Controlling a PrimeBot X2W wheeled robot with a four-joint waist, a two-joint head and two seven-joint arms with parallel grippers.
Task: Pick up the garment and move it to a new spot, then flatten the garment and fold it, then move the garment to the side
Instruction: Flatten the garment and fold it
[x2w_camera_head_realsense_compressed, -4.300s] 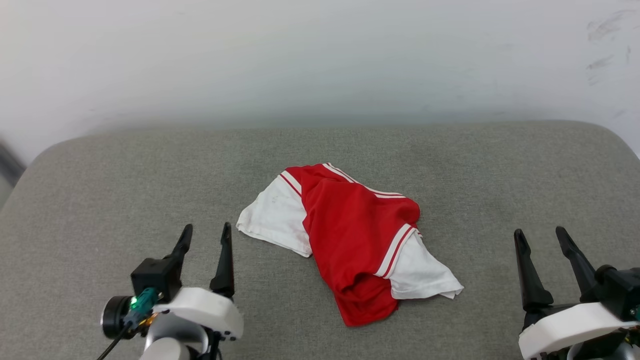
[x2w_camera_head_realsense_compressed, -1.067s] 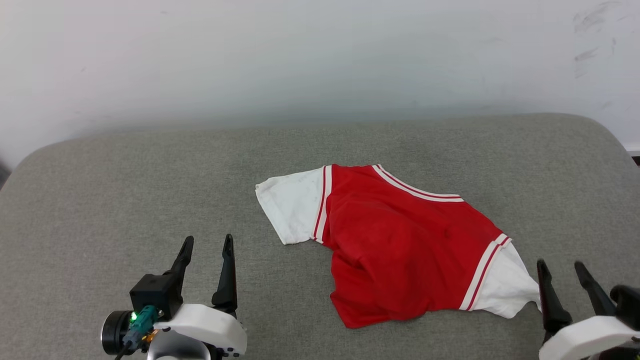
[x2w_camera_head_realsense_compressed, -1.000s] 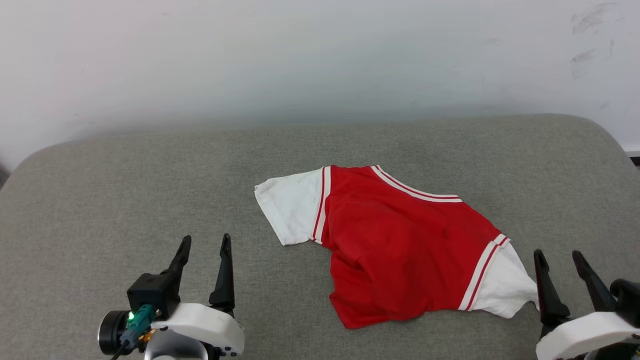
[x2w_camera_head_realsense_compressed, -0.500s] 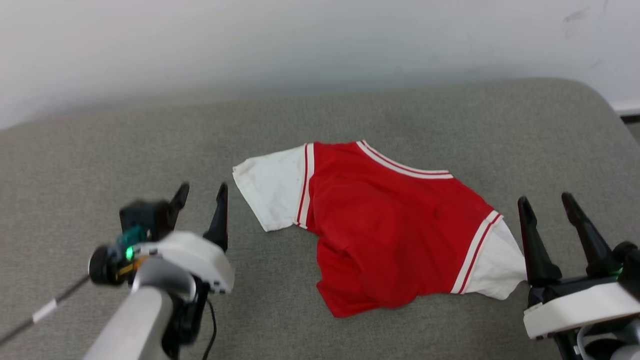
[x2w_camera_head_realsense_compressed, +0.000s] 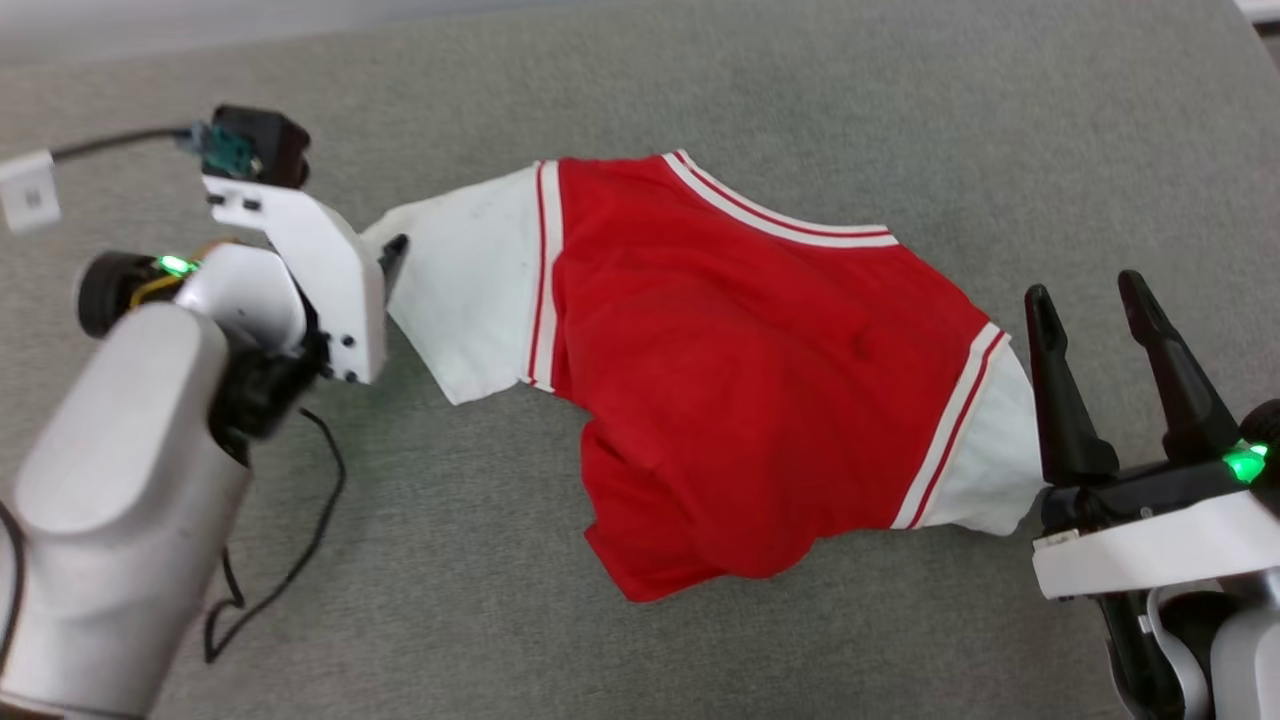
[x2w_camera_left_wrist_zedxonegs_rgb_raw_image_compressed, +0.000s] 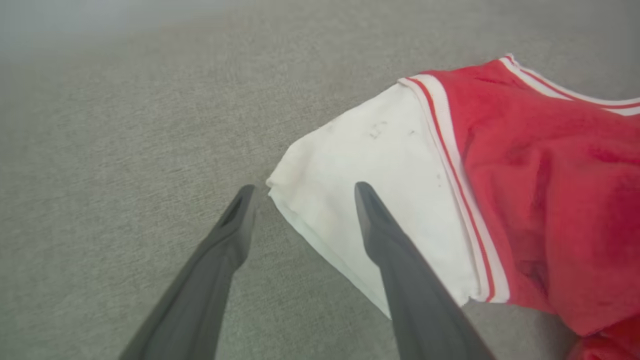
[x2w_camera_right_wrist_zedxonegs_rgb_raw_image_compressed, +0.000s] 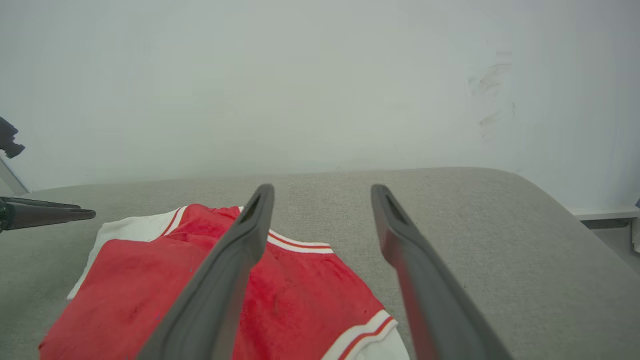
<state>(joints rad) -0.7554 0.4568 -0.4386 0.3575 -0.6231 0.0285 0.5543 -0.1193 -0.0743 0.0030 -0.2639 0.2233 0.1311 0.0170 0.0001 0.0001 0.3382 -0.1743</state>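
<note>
**Surroundings.** A black cable (x2w_camera_head_realsense_compressed: 322, 500) trails loose across the grey upholstered surface (x2w_camera_head_realsense_compressed: 800, 80) at 8 o'clock of the garment, under the pale left forearm (x2w_camera_head_realsense_compressed: 110, 480). It lies apart from the cloth. The same lead carries a white tag (x2w_camera_head_realsense_compressed: 25, 195) out at 9 o'clock. Between the two grippers there is only the garment.

**Garment.** The garment (x2w_camera_head_realsense_compressed: 740, 380) lies at the centre of the surface, spread but not flat. One white sleeve points to 9 o'clock and the other to 4 o'clock. The striped trim runs along the edge at 12 o'clock, and the red body bunches into a fold at 6 o'clock.

**Grippers.** The left gripper (x2w_camera_left_wrist_zedxonegs_rgb_raw_image_compressed: 305, 189) is open at the 9 o'clock sleeve. One finger stands over the white cloth and the other over bare upholstery just beside the sleeve's corner. Contact cannot be confirmed. The right gripper (x2w_camera_head_realsense_compressed: 1083, 290) is open and empty, just beside the 4 o'clock sleeve, fingers pointing to 12 o'clock.

**Surface and room.** The surface is padded grey fabric with rounded corners. A white wall (x2w_camera_right_wrist_zedxonegs_rgb_raw_image_compressed: 300, 75) stands behind it at 12 o'clock and bears dark scuff marks (x2w_camera_right_wrist_zedxonegs_rgb_raw_image_compressed: 492, 82) toward 2 o'clock.
</note>
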